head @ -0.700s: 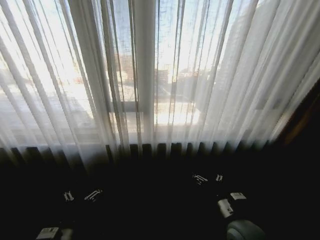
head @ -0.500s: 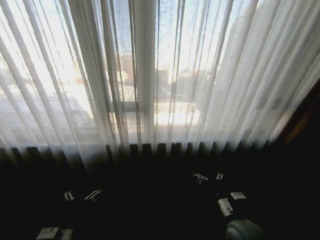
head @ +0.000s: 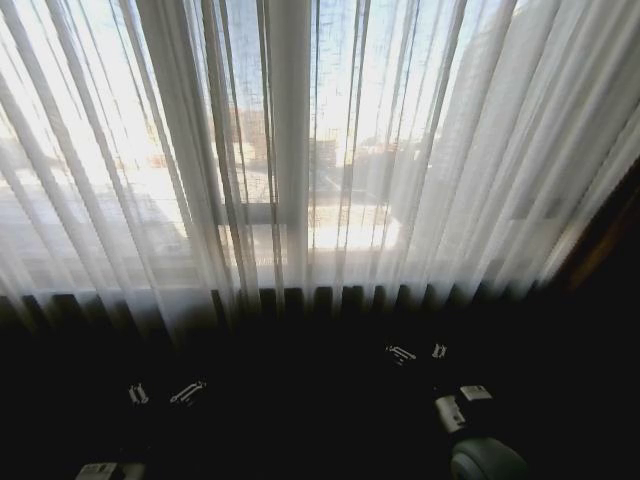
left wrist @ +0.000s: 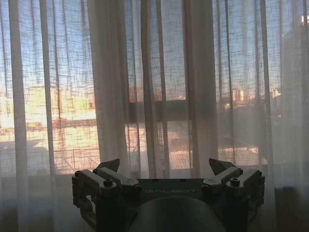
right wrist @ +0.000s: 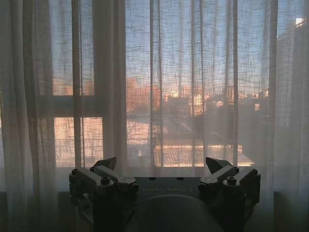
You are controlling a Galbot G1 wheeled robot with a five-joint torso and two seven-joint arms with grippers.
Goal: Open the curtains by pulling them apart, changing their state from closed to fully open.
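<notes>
The closed curtains [head: 330,150] hang ahead of my left pincer [left wrist: 166,166] and right pincer [right wrist: 161,164], both spread wide, touching nothing.

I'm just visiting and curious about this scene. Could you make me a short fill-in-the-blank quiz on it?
1. The sheer white curtains are drawn ___ across the window.
2. The left claw has its fingers ___.
3. The right claw grips ___.
4. Both claws sit ___ the curtains' lit part in the head view.

Answers: closed; open; nothing; below
</notes>
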